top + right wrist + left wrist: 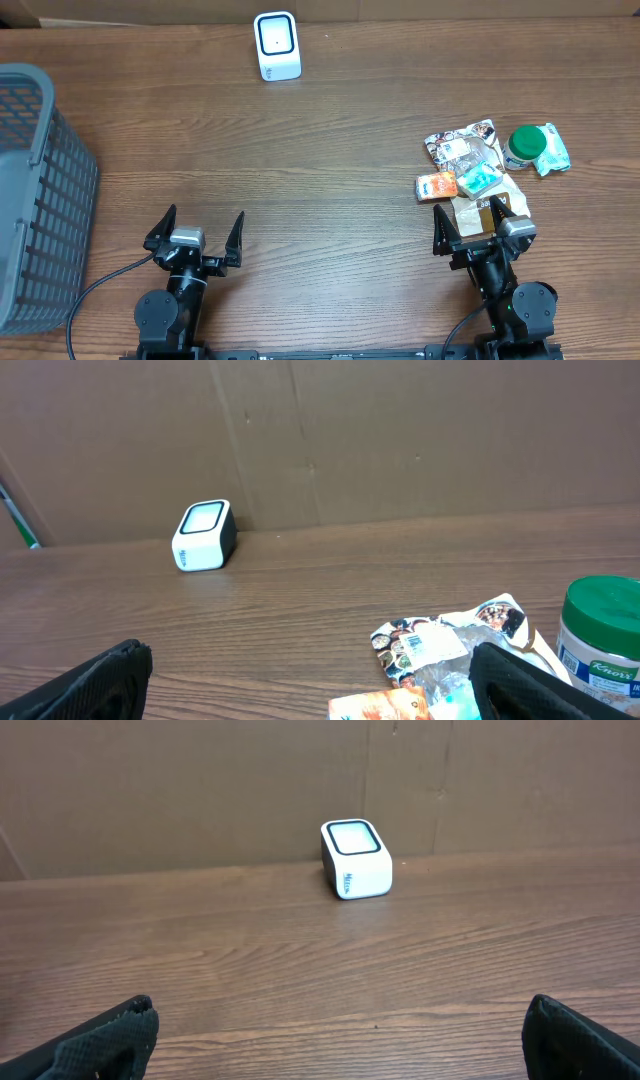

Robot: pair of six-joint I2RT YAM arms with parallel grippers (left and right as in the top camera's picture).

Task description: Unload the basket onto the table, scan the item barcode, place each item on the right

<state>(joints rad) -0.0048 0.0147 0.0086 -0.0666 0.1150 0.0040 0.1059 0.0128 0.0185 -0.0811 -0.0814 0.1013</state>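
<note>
Left gripper and right gripper splayed wide, bottom of frame; grey basket at left edge, contents hard to make out.

One brand name legible on the table: Knorr, on a jar.

The word "Knorr" appears in white on the green label of the green-lidded jar, seen at the right edge of the right wrist view, with further lettering beside it cut off by the frame. The white scanner carries a small blue mark low on its side, too small to read. The crumpled foil packet bears a white printed label, and the orange packet is also printed, but neither can be read.
</note>
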